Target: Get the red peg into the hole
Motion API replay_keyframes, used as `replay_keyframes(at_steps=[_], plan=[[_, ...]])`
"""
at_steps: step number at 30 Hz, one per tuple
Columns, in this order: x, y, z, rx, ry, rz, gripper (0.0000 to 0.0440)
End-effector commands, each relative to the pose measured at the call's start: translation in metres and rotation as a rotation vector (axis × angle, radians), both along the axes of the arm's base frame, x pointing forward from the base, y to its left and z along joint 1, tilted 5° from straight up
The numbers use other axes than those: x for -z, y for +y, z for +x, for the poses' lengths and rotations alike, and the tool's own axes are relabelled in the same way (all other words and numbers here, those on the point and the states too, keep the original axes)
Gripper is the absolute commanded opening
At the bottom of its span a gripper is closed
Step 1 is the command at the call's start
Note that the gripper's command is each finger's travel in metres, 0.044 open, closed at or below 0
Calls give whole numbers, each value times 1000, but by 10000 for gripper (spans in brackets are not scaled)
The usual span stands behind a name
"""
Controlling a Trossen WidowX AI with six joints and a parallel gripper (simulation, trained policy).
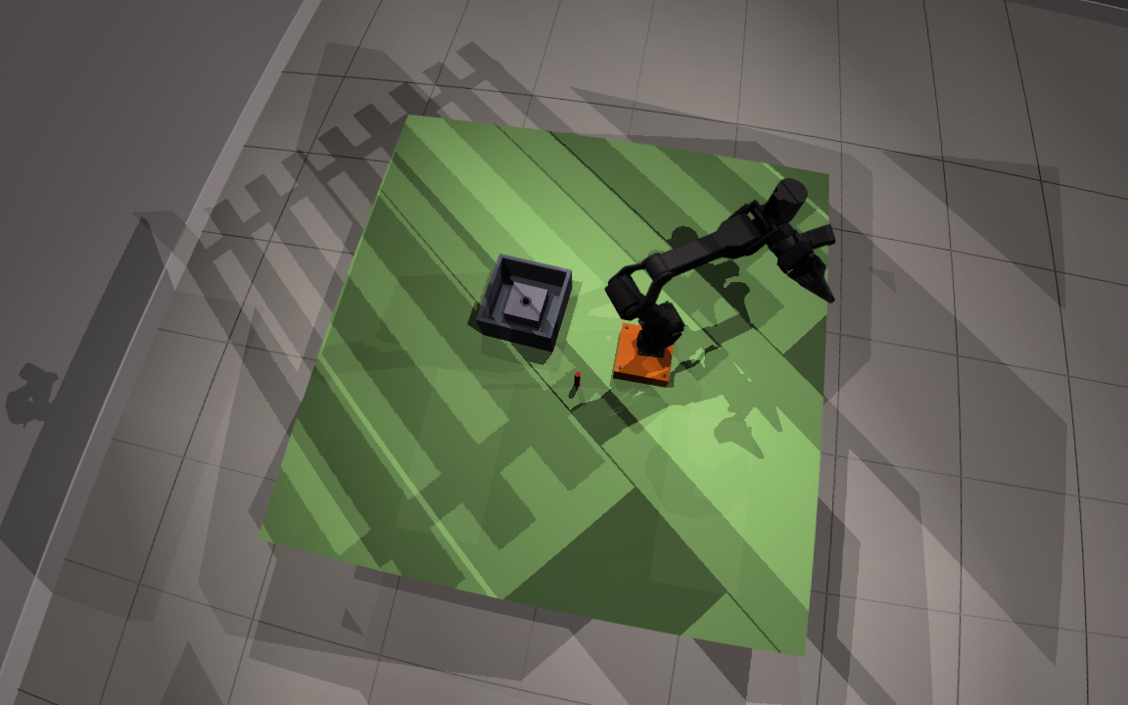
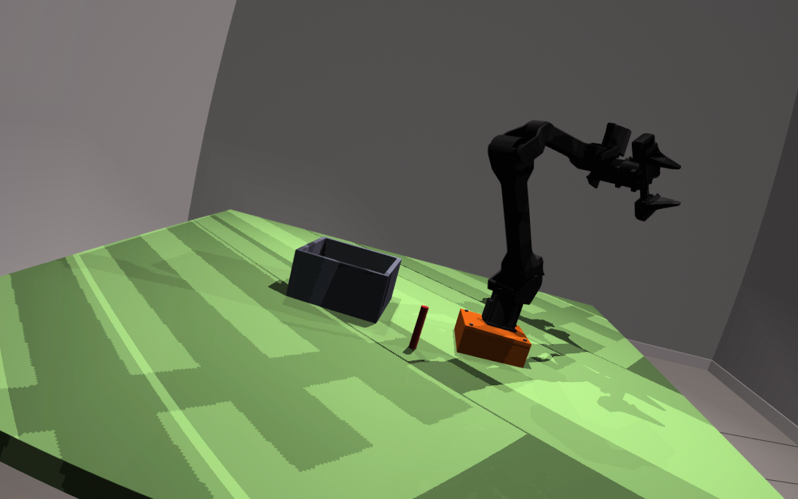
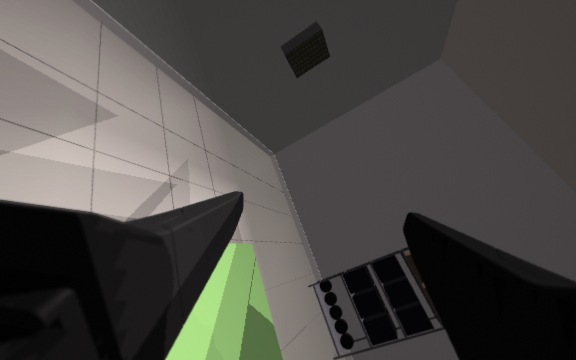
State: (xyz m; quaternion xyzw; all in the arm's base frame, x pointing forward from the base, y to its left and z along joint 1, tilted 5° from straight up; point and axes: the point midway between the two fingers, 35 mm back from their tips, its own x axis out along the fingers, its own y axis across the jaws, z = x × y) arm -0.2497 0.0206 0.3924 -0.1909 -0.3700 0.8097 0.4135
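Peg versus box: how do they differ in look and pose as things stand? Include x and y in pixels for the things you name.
The red peg (image 1: 577, 379) (image 2: 418, 327) is thin and red; the open box (image 1: 517, 338) (image 2: 339, 282) is wide and dark grey. The peg stands on end, taller than wide, whereas the box sits on its base, open side up. Both rest on the green table, outside the gripper (image 2: 679, 184) (image 3: 322, 210).

box (image 1: 487, 327) (image 2: 338, 285): matt, smooth | arm base (image 1: 630, 354) (image 2: 488, 350): smooth, plastic-looking | tabletop (image 1: 586, 561) (image 2: 253, 397) (image 3: 228, 300): smooth

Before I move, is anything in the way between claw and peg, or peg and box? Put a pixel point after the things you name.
Between claw (image 1: 831, 267) (image 2: 679, 184) (image 3: 322, 210) and peg (image 1: 577, 379) (image 2: 418, 327), the arm's own base (image 1: 630, 363) (image 2: 488, 350). From peg to box (image 1: 515, 339) (image 2: 339, 285), only the box's wall, which the peg must clear.
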Motion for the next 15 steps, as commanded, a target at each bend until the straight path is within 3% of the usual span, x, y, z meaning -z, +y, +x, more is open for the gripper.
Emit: replay_keyframes(at_steps=[1,5,15], plan=[[2,-4,-2,-21,-14,9,414],[15,-31,-10,-138,-75,45,438],[57,-116,-10,-463,-181,99,440]])
